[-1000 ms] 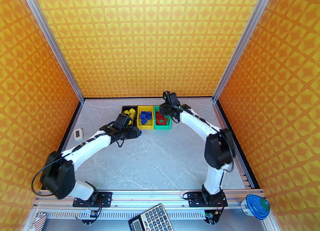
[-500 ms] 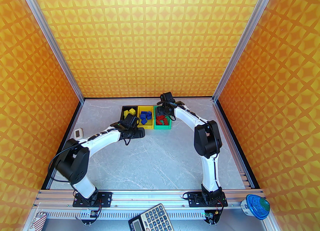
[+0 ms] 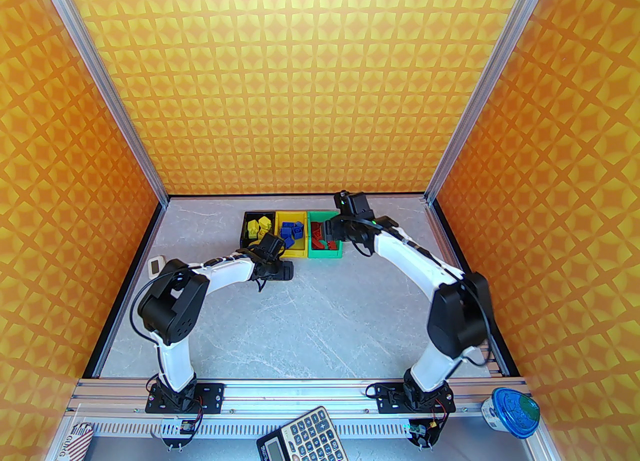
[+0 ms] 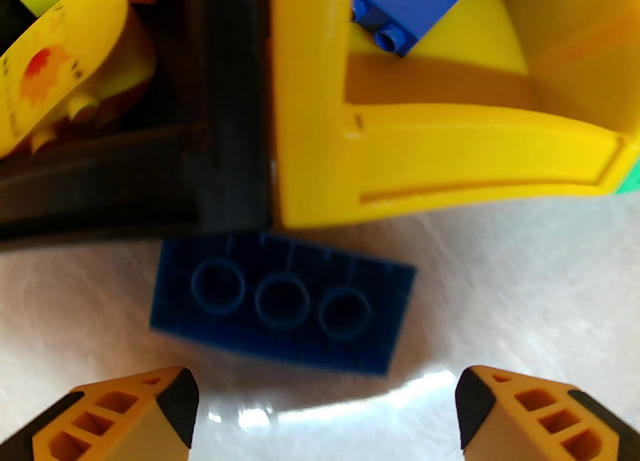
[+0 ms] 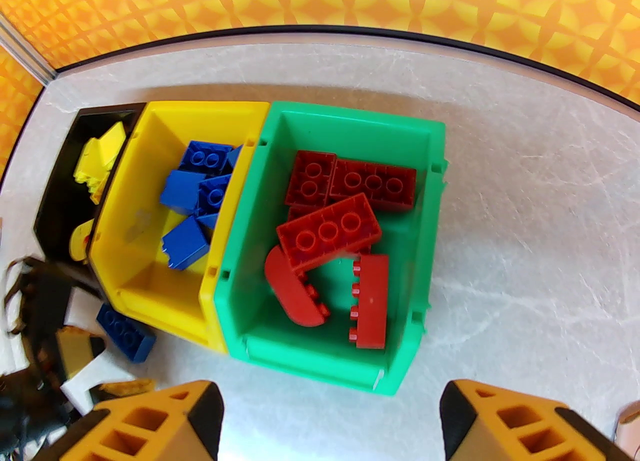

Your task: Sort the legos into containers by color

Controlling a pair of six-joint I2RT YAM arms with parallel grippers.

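The table [image 3: 310,319] is seen as a smooth grey surface with a stone pattern, glossy enough that light is reflected on it. The black bin [image 4: 235,99], the yellow bin [image 4: 450,159] and the green bin [image 5: 432,199] are made of smooth moulded plastic with a soft shine. The blue brick [image 4: 282,299] and the red bricks [image 5: 327,236] are of hard, shiny plastic. The frame rail [image 3: 300,389] is of brushed metal.

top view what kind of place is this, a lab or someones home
Probably a robot lab test cell: the left arm and right arm are bolted to an aluminium rail, and orange patterned panels box in the grey table.
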